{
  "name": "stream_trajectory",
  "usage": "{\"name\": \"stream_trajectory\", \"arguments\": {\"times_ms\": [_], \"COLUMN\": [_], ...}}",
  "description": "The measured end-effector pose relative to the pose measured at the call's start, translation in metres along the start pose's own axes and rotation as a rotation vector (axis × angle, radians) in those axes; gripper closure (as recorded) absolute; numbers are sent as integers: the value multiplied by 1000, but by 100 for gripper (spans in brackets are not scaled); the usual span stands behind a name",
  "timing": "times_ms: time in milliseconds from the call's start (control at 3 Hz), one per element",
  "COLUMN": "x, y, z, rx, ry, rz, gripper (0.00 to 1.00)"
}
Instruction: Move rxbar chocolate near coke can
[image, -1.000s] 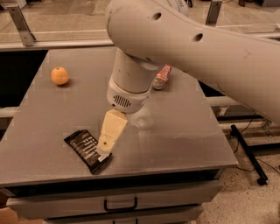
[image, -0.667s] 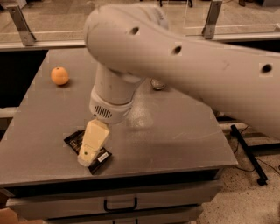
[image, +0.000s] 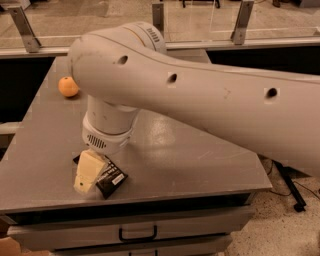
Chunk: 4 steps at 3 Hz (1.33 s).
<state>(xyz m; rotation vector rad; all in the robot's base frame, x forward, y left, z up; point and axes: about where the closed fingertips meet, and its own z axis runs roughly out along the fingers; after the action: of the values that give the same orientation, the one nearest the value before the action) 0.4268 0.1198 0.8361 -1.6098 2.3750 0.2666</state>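
Observation:
The rxbar chocolate (image: 111, 179), a flat black wrapper with white lettering, lies near the table's front left edge. My gripper (image: 86, 181) has come down on its left part and covers about half of it; the bar's right half and a left corner show. The large pale arm (image: 200, 100) reaches in from the right and fills the middle of the view. The coke can is hidden behind the arm.
A round orange fruit (image: 68, 86) sits at the back left of the grey table (image: 200, 165). The table's front edge is just below the bar, with a drawer handle (image: 137, 234) under it. Metal posts and a glass barrier (image: 200, 20) stand behind the table.
The arm has swung left and lower, so my gripper went from above the bar's right end down onto the bar. The coke can, seen at the back earlier, is now covered by the arm.

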Motion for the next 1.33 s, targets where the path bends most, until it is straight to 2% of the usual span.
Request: {"name": "stream_trajectory", "arguments": {"times_ms": [1000,1333], "x": [-7,0], "y": [11,-5], "z": [10,2], "rx": [0,37], "ry": [-11,-34], "rz": [5,14], "gripper": [87,100]}}
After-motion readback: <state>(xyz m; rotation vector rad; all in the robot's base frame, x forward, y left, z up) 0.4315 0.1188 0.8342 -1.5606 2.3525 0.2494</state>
